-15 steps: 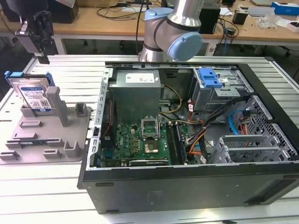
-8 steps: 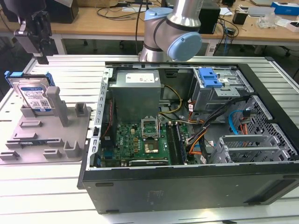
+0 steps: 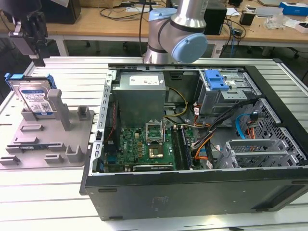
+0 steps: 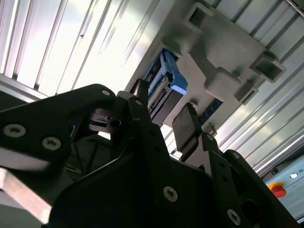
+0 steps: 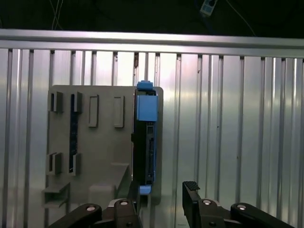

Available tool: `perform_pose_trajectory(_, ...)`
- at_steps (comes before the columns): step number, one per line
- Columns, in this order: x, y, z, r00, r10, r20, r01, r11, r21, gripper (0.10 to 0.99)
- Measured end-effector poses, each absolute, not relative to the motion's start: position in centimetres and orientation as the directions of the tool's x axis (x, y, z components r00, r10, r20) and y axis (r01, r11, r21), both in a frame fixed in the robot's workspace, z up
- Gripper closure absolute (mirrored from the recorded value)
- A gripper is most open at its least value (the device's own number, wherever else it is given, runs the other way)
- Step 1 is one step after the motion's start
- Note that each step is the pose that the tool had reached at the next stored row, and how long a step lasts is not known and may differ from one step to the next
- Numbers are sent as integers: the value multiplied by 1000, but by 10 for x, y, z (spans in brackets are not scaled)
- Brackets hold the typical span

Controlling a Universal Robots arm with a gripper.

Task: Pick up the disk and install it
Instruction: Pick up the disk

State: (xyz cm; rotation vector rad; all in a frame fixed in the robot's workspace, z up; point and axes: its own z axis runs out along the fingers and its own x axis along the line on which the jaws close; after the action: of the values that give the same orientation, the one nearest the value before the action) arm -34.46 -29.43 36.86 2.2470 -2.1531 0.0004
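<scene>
Above the upright disk [image 5: 145, 137], the gripper [image 5: 162, 194] hangs, fingers spread apart, holding nothing.

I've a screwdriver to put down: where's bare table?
Free: table slats at the exterior view's lower left, bordering the grey holder; also between holder and arm base. Crowded: the holder around the disk, near the open gripper; the computer case.

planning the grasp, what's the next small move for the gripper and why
Probably shift it sideways to line up with the disk: the open gripper hangs above the disk, which stands on edge in the grey holder, and the fingers do not yet straddle it.
</scene>
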Motion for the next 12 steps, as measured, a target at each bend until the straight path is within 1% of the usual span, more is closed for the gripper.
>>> perform_pose_trajectory(6,-354,-294,368,69,-997,22,-997,-69,21,604)
perform_pose_trajectory(12,-384,-294,365,72,-997,23,-997,-72,21,604)
